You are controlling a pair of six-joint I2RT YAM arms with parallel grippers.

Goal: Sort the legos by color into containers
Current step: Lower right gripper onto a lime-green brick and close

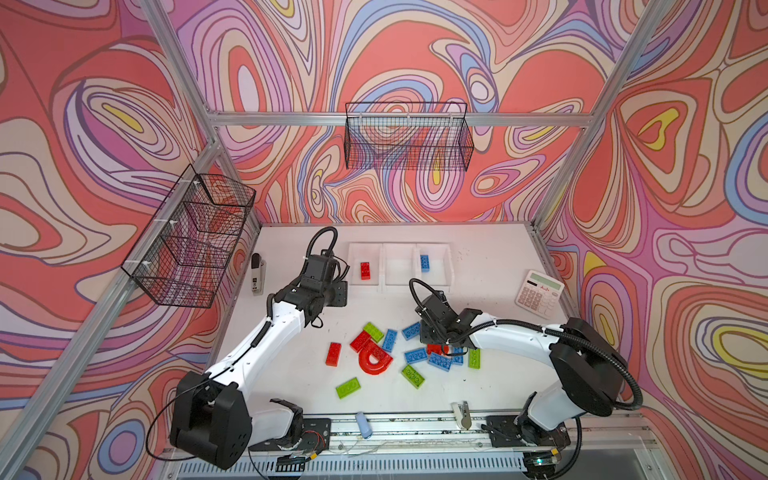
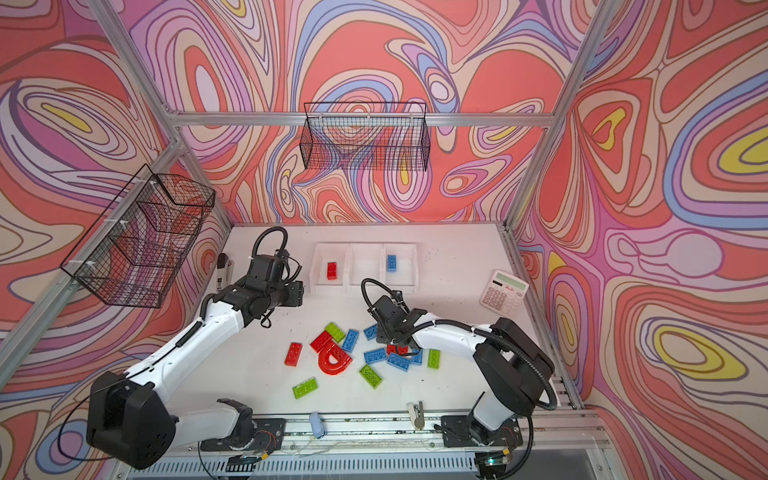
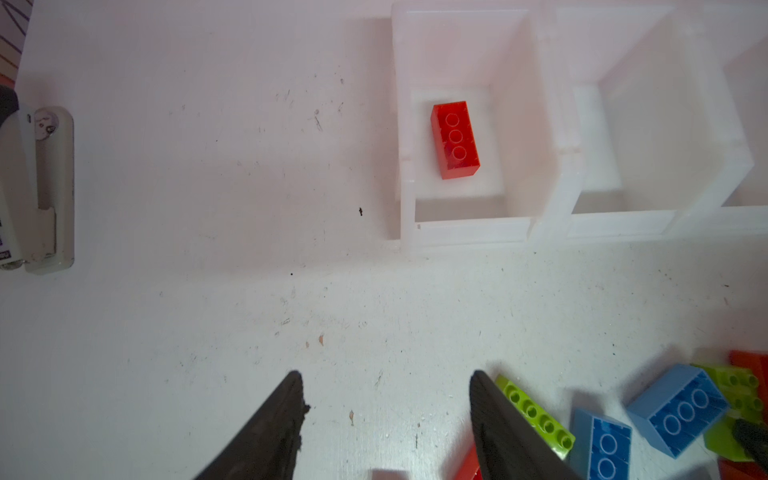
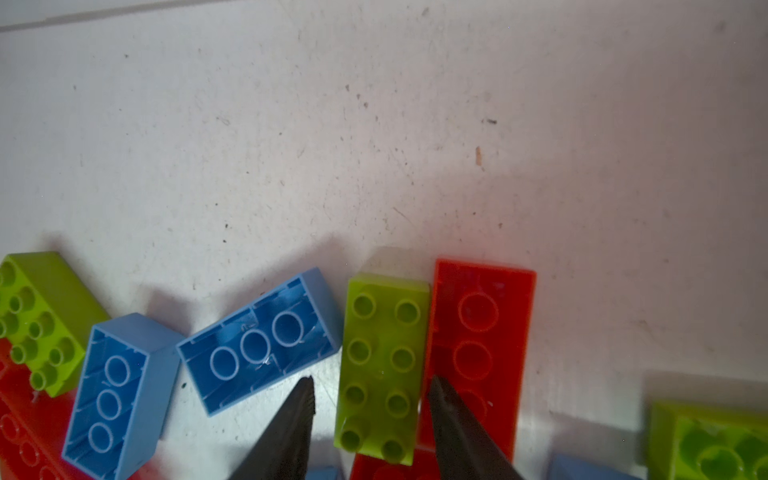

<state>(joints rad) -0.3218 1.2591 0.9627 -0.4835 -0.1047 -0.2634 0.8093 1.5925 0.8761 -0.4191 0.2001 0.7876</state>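
White scuffed tabletop under legos, swirl-patterned walls

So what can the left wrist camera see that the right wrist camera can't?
Only the left wrist view shows the white containers, with one red brick lying in the end one. It also shows a stapler-like tool and the open, empty left hand. Only the right wrist view shows, close up, the right hand with its fingers either side of a green brick, and an upside-down red brick right beside it. Both show the white table and blue bricks lying upside down.
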